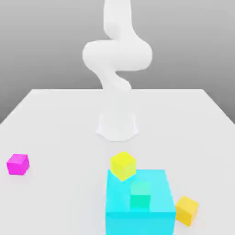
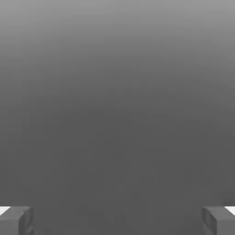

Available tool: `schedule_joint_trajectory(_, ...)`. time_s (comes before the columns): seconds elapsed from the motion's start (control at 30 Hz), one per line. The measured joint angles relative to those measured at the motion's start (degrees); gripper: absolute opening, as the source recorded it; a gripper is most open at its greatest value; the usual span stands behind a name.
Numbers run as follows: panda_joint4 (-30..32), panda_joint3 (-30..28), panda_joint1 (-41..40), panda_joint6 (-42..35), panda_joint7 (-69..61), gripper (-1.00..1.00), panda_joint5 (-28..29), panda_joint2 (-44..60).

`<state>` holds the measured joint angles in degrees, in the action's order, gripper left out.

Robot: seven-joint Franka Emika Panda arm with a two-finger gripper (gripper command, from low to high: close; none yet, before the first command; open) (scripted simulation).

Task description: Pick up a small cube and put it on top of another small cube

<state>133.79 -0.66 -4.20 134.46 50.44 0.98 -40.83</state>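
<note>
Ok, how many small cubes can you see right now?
4: magenta toward the exterior view's left; yellow and teal-green, both seen against the big cyan block; orange-yellow just right of that block in that view. Others could be hidden behind the block.

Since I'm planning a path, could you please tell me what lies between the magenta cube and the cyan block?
Bare tabletop separates the magenta cube and cyan block in the exterior view.
</note>
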Motion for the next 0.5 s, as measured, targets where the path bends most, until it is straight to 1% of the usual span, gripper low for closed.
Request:
schedule_joint_trajectory(0.23, 5.7, -2.8, -11.7, 7.6, 12.7, 0.00, 2.2, 14.2)
schedule_joint_trajectory(0.5, 12.1, -9.0, -22.3, 16.1, 25.6, 0.00, 3.0, 30.0)
